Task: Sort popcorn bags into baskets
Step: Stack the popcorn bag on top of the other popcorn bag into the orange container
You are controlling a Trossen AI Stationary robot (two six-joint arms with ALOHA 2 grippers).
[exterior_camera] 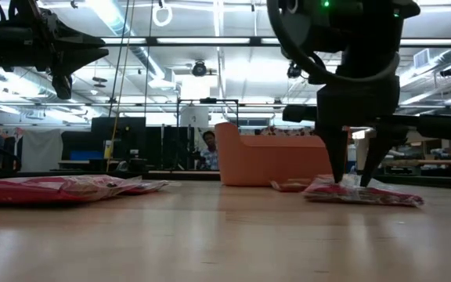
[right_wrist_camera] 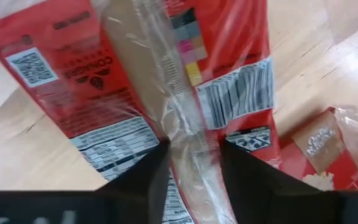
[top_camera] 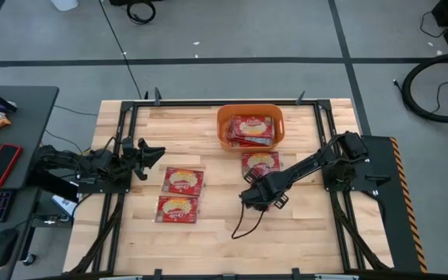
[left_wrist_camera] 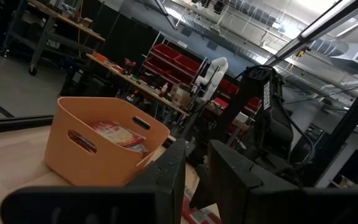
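Note:
The orange basket [top_camera: 222,134] stands at the table's far middle with popcorn bags [top_camera: 252,129] inside; it also shows in the left wrist view [left_wrist_camera: 98,163]. One bag [top_camera: 260,163] lies flat just in front of it, and two more [top_camera: 183,180] [top_camera: 177,208] lie left of centre. My right gripper [top_camera: 258,196] points down on another bag [right_wrist_camera: 98,93] [exterior_camera: 366,194], which lies back up on the table and is mostly hidden under the gripper in the high view. My left gripper [top_camera: 151,152] waits at the table's left, empty, with a narrow gap between its fingers. My right gripper is closing on the raised clear seam [right_wrist_camera: 188,143] that runs down the middle of the bag's back between its two fingers [right_wrist_camera: 148,180]. The fingers come from above and point down, one on each side of the seam. The bag lies flat on the table.
A black cable [top_camera: 243,224] loops above the table from the right gripper. A desk at the left holds a plain red slab [top_camera: 1,165], a keyboard and a mouse. A person [exterior_camera: 207,147] shows in the room behind. Bare wood lies along the near edge.

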